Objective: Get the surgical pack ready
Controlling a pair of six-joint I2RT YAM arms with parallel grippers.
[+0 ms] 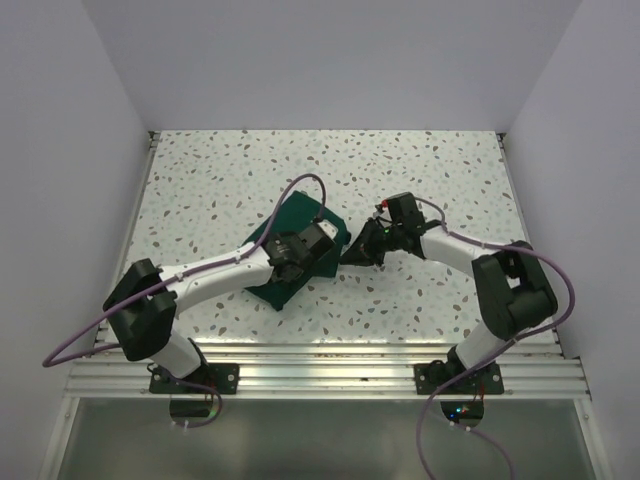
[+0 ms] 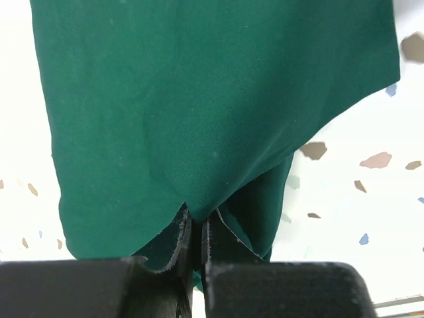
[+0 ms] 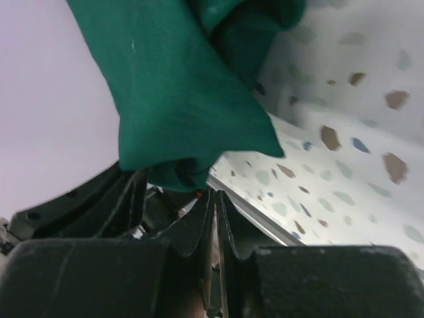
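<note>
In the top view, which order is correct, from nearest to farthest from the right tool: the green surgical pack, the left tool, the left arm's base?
1. surgical pack: directly at the tips of the right tool, on its left.
2. left tool: a little further left, over the pack.
3. left arm's base: far to the left, at the table's near edge.

The surgical pack (image 1: 305,212) was plain dark green, unpatterned. The bench (image 1: 230,180) was white, flecked with brown, grey and blue chips. Both the left pincer (image 2: 197,242) and right pincer (image 3: 216,222) were black. Arm links (image 1: 210,272) white, joints black; cable (image 1: 303,180) purple.
</note>
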